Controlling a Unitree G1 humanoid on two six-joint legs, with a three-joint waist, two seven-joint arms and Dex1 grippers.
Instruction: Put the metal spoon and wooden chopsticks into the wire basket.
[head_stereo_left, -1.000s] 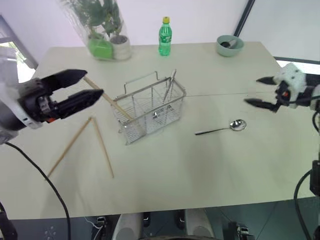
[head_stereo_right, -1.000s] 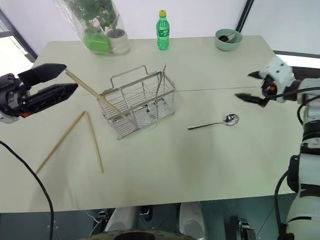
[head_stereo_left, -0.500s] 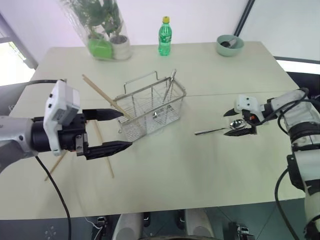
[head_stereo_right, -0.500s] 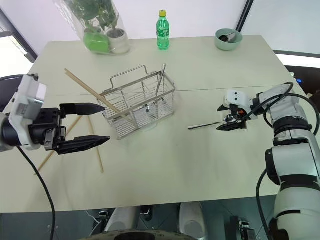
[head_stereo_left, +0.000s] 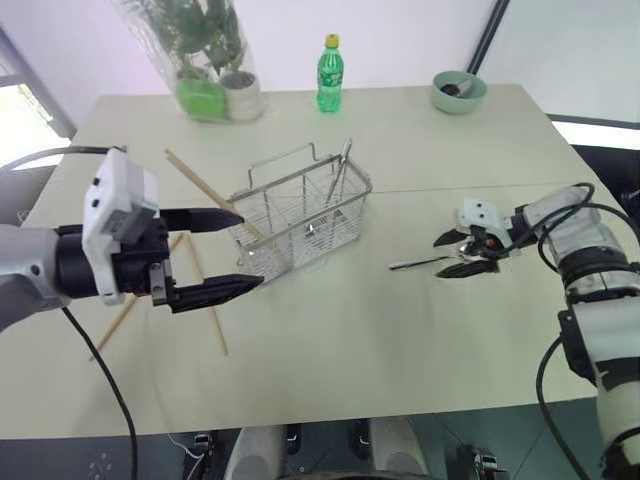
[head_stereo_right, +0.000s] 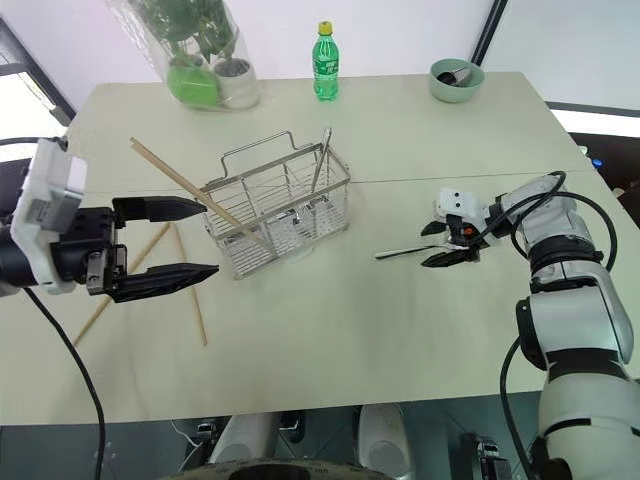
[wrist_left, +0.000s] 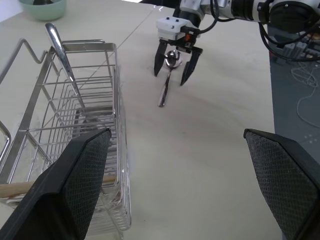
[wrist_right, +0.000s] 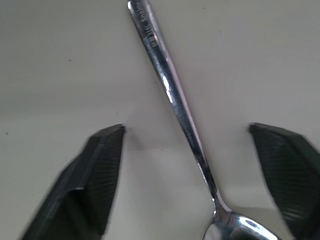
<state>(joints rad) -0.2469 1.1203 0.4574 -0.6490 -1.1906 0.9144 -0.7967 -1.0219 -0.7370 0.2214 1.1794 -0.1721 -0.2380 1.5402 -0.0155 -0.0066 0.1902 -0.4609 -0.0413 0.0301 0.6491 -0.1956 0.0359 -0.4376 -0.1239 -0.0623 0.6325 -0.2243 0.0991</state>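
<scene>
Spoon (head_stereo_right: 420, 250): shiny silver, rounded bowl, slim straight handle; lies flat on the table (head_stereo_right: 330, 370), right of the basket and well apart from it, handle end toward the basket.
Right gripper (head_stereo_right: 443, 243): low over the spoon's bowl end, black fingers spread with one on each side of the neck; neither finger touches the metal in the right wrist view, where the handle runs up between the two pads.
Basket (head_stereo_right: 278, 210): small silver wire-mesh box with inner dividers and a raised loop handle, standing upright near the table's middle; a slim metal utensil (head_stereo_right: 320, 160) stands tilted in its far end.
Chopsticks: three thin light-brown sticks. One (head_stereo_right: 185, 185) leans with its lower end inside the basket and its upper end sticking out up and to the left. The other two (head_stereo_right: 190, 295) lie flat on the table left of the basket, meeting at a point and spreading toward the near edge, partly hidden by the left arm.
Left gripper (head_stereo_right: 175, 240): hovers left of the basket, fingers wide apart and holding nothing, tips pointing toward the basket.
Far edge: green bottle (head_stereo_right: 325, 62), bagged plant (head_stereo_right: 195, 55), green bowl (head_stereo_right: 457, 78).
</scene>
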